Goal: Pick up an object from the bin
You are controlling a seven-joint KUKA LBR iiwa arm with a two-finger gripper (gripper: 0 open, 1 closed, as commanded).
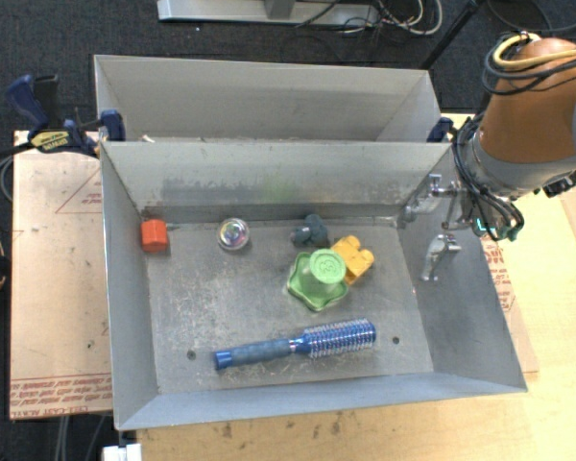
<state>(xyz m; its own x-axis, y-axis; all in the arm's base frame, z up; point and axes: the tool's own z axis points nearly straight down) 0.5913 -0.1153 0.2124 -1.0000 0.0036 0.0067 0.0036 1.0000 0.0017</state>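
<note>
Grey metal bin (202,296) on screen, Sam, and six loose things are spread over its floor, one of them touching the left wall.

Run me through them, Jo.

Back left there's a small orange block (154,235), sitting near the foot of the rear wall. Right of it, well apart, is a shiny silver round piece (234,234). Further right along the same row comes a small dark grey lump (312,229); I can't tell what kind of thing it is.

And the middle?

A green cup (322,277) lies mouth down on the floor, with a yellow toy block (353,257) touching its right side. In front of them, near the front wall, a blue hairbrush (298,344) lies slightly tilted, handle to the left and bristle head to the right.

Where's the tool?

The tool (430,230) hangs over the bin's sloped right wall, fingers spread with nothing between them. The yellow toy block is the nearest thing to it, and they're apart. Bare metal lies between the two, so nothing stands in the way.

And behind it?

The arm's orange cover (533,94) bulges at the upper right, outside the rim, with a bundle of cables (490,214) looped just under it.
</note>
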